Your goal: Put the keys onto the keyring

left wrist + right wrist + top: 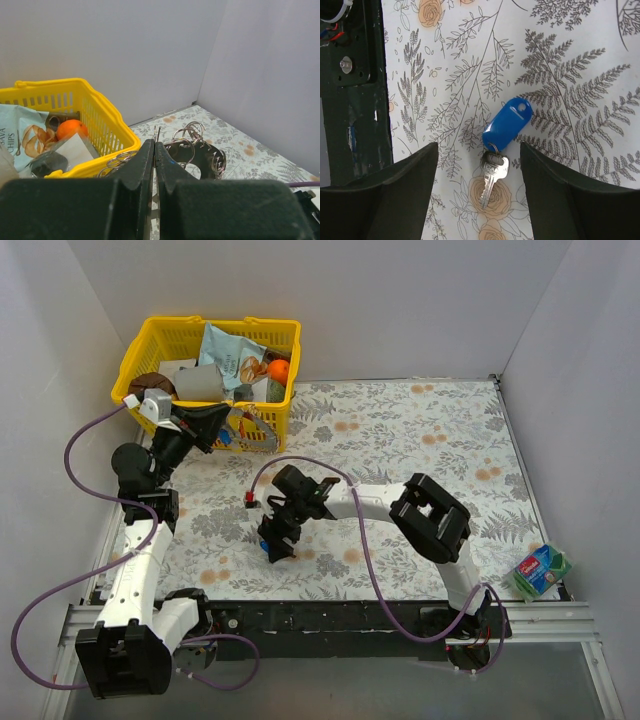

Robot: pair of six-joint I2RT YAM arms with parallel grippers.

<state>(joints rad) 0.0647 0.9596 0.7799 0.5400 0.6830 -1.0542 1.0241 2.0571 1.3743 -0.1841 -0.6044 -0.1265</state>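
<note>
A key with a blue plastic tag (506, 125) lies flat on the floral cloth, its metal blade (491, 176) pointing toward me. My right gripper (479, 148) hovers open just above it, one finger on each side and neither touching. In the top view the right gripper (278, 538) is at the table's middle left. The small red plug of the arm's purple cable is just beyond it. My left gripper (154, 149) is shut on the keyring (210, 150), a dark plate hung with several split rings. It holds the keyring (250, 430) up beside the yellow basket.
The yellow basket (140, 350) stands at the back left, holding a chips bag (228, 352), an orange (278, 369) and other items. A green packet (540, 570) lies at the front right. White walls close in three sides. Purple cables loop off both arms.
</note>
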